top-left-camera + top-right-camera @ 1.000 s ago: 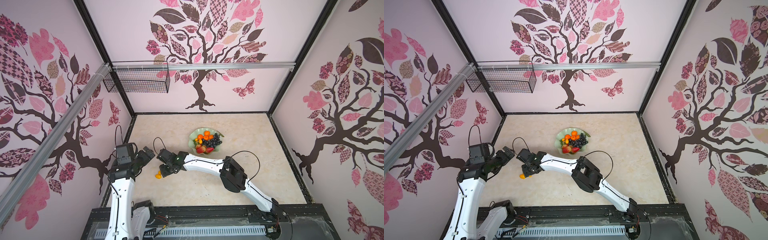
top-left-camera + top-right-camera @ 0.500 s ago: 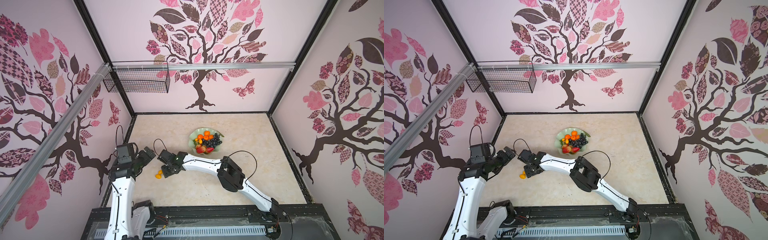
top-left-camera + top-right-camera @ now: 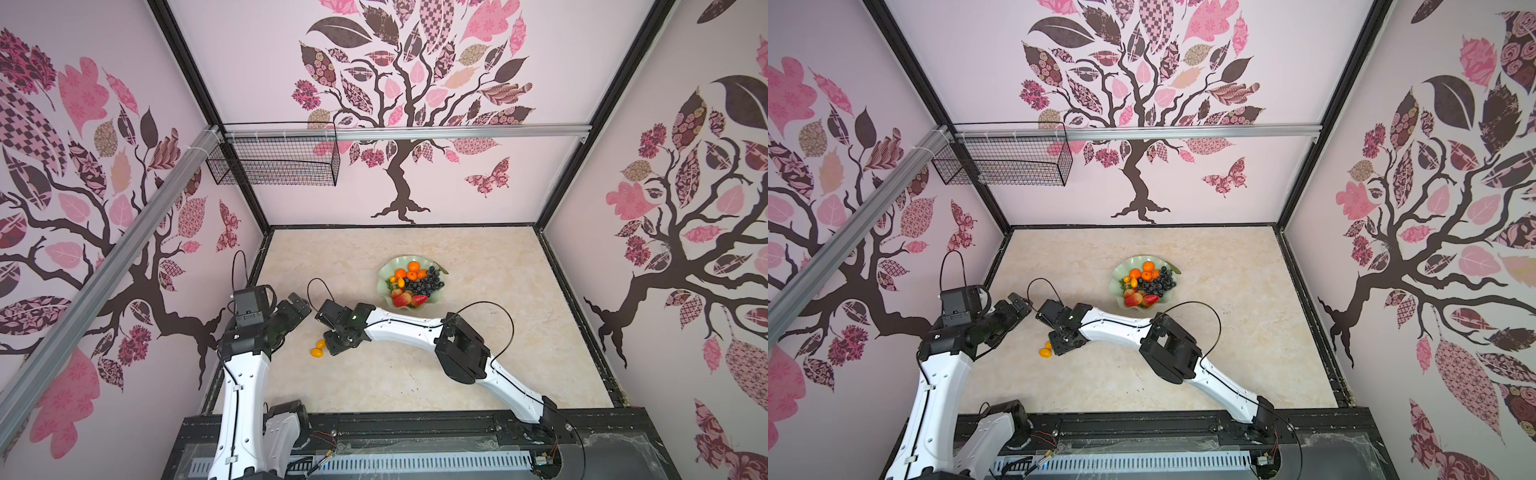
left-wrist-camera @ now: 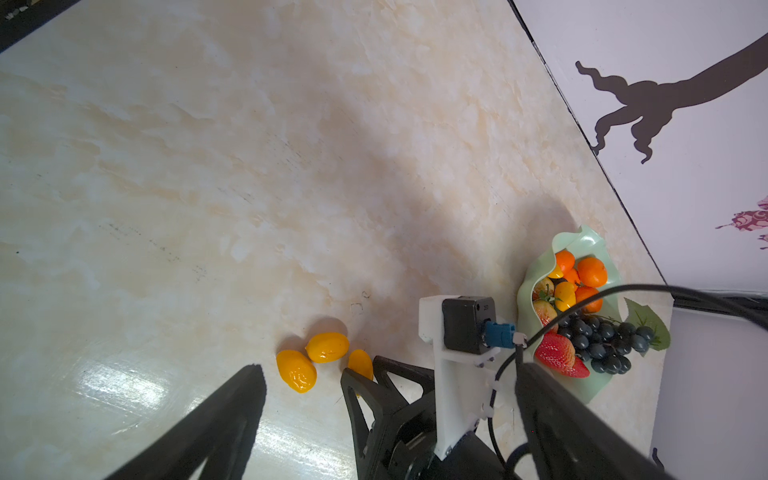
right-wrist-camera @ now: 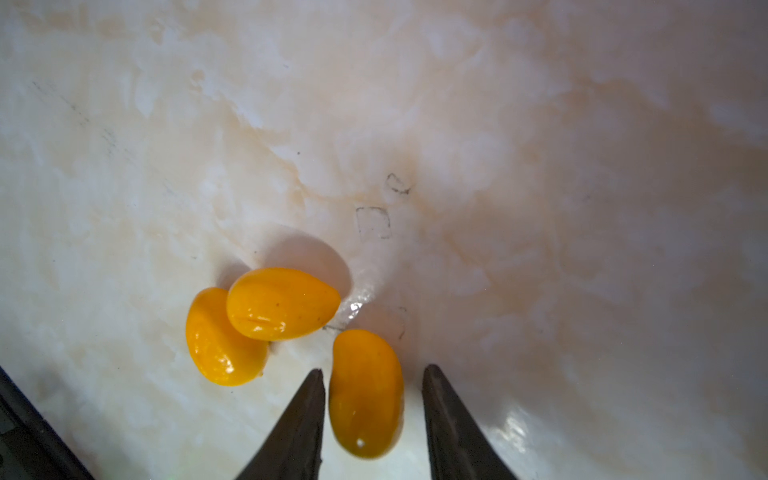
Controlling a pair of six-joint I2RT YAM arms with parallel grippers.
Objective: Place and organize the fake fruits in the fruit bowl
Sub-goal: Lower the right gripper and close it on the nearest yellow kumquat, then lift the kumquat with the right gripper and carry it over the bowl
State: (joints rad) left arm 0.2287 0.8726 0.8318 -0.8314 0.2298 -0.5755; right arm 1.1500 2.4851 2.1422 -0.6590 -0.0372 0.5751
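Near the beige marble-look tabletop's point(image 3: 395, 249) left edge | right gripper point(image 5: 370, 368) now straddles a glossy yellow-orange plastic oval point(image 5: 365, 399) — fingers narrowing, not yet clamped | left gripper point(image 3: 300, 302) fingers apart, empty | grasp imminent — two more ovals point(image 5: 282, 303) wait.

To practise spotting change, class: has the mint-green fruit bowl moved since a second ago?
No. In a top view the fruit bowl sits in the same spot below the painted tree trunk on the back wall.

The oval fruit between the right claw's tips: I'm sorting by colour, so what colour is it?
Oval fruit: glossy yellow-orange, best seen in the right wrist view.
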